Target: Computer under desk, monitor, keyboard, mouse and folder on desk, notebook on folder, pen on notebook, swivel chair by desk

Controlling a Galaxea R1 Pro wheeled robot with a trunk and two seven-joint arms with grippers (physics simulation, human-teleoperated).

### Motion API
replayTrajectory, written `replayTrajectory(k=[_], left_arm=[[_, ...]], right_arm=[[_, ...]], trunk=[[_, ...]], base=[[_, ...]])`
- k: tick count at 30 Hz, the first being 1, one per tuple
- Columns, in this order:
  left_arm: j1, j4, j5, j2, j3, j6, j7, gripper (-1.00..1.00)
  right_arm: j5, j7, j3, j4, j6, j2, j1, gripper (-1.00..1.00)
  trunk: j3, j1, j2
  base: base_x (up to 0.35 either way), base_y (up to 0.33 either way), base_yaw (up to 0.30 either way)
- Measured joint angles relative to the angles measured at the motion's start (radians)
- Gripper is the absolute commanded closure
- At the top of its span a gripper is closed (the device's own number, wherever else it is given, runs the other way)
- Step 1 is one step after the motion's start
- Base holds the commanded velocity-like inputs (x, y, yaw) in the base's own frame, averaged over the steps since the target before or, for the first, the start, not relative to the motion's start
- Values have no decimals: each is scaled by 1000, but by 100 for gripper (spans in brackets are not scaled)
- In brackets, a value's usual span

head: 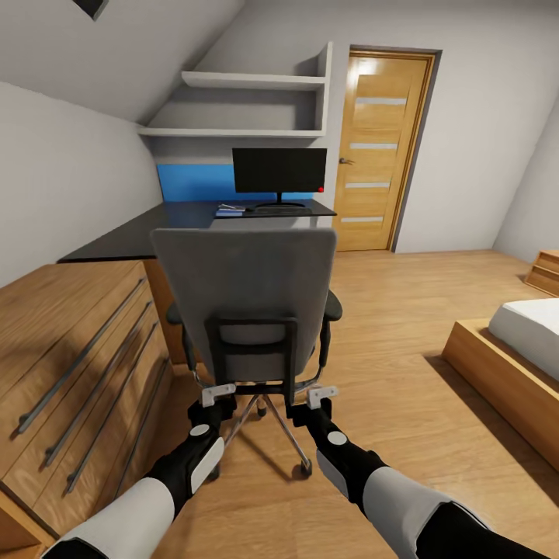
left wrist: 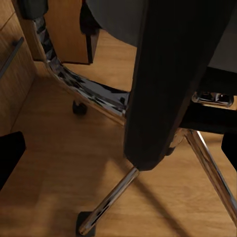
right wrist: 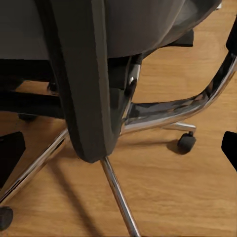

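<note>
We are facing the back of the swivel chair (head: 244, 287), with the wooden cabinet (head: 70, 365) lying at nine o'clock. Our left gripper (head: 218, 394) is spreading wide around the chair's left black back strut, gripping nothing. Our right gripper (head: 321, 396) is gaping likewise at the right strut. At twelve o'clock, the desk (head: 140, 233) is carrying the monitor (head: 279, 171); the folder (head: 230, 209) is lying at the monitor's nine o'clock.

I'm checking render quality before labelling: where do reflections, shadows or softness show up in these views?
Head view: the glossy black desk top reflects pale light, and the wooden bed frame casts a soft floor shadow. Left wrist view: the chrome chair base mirrors its surroundings. Right wrist view: the black backrest strut looks soft, close up.
</note>
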Motion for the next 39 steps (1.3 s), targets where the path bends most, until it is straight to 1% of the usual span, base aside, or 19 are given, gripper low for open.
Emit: replayTrajectory(k=[4, 5, 6, 7, 13, 19, 25, 29, 39], left_arm=[[0, 0, -1, 0, -1, -1, -1, -100], [0, 0, -1, 0, -2, -1, -1, -100], [0, 0, -1, 0, -2, -1, -1, -100], [0, 0, -1, -1, -2, -1, -1, -100], [0, 0, 0, -1, -2, -1, -1, -100], [0, 1, -1, -2, -2, -2, -1, -100], [0, 0, -2, -3, -2, -2, -1, -100], [0, 0, -2, -3, -2, -2, -2, -100], [0, 1, 0, 0, -2, -2, -2, -100]], right_arm=[[2, 1, 0, 0, -1, 0, 1, -100], [4, 3, 9, 0, 1, 0, 2, -100], [4, 2, 9, 0, 0, 0, 2, -100], [2, 1, -1, 0, -1, 0, 1, -100], [3, 2, 3, -1, -3, 0, 1, -100], [0, 0, -1, -1, -5, 0, 1, -100], [1, 0, -1, -1, -6, 0, 1, -100], [0, -1, -1, -1, -6, 0, 1, -100], [0, -2, -4, -2, -6, 0, 1, -100]], trunk=[[0, 0, 0], [0, 0, 0], [0, 0, 0], [0, 0, 0], [0, 0, 0], [5, 0, 0], [12, 0, 0], [16, 0, 0], [17, 0, 0]], base=[[262, 0, 0], [292, 0, 0], [274, 0, 0], [226, 0, 0], [178, 0, -20], [118, -17, -155], [110, -127, -183], [63, -92, -134], [-23, 7, -10]])
